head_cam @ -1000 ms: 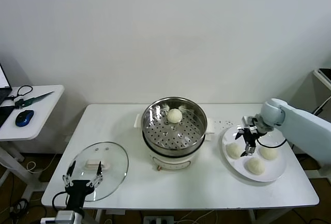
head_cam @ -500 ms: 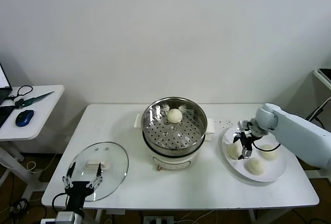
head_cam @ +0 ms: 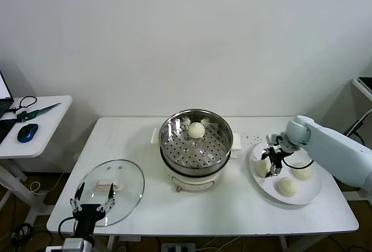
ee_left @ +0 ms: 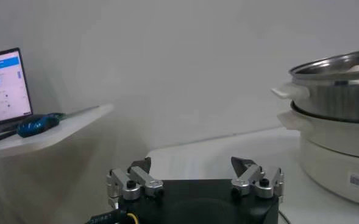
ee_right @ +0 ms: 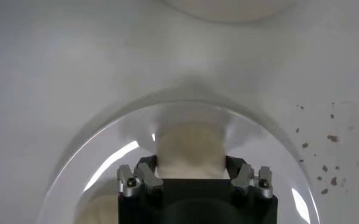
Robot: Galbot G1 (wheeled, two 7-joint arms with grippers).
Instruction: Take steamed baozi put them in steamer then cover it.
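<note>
So the right hand (head_cam: pixel 271 162) is down on the flat white plate (head_cam: pixel 311 191), fingers pinched against both sides of one small cream-white dough bun (ee_right: pixel 189 149). In the right wrist view the pads sit right on its flanks, so I'd call that a grip, though the bun hasn't left the plate. Going in from above makes sense to me: soft dough, so you squeeze the sides and lift straight up.

Bun count: four total. One in the right hand, two more on the plate just beside it (head_cam: pixel 301 171) (head_cam: pixel 287 187), and one sitting inside the round shiny steel steamer basket (head_cam: pixel 196 139), over toward its back wall (head_cam: pixel 196 130). So one done, three to go, by my reckoning.

One steamer, on its white pot base, well off to the side of the right hand across the white worktop (head_cam: pixel 232 211). One round clear glass lid with a white handle (head_cam: pixel 110 191), lying flat at the far end of the worktop, presumably parked there until all the buns are in.

The left hand (head_cam: pixel 92 201) hangs just by that lid, fingers spread wide, holding nothing.
</note>
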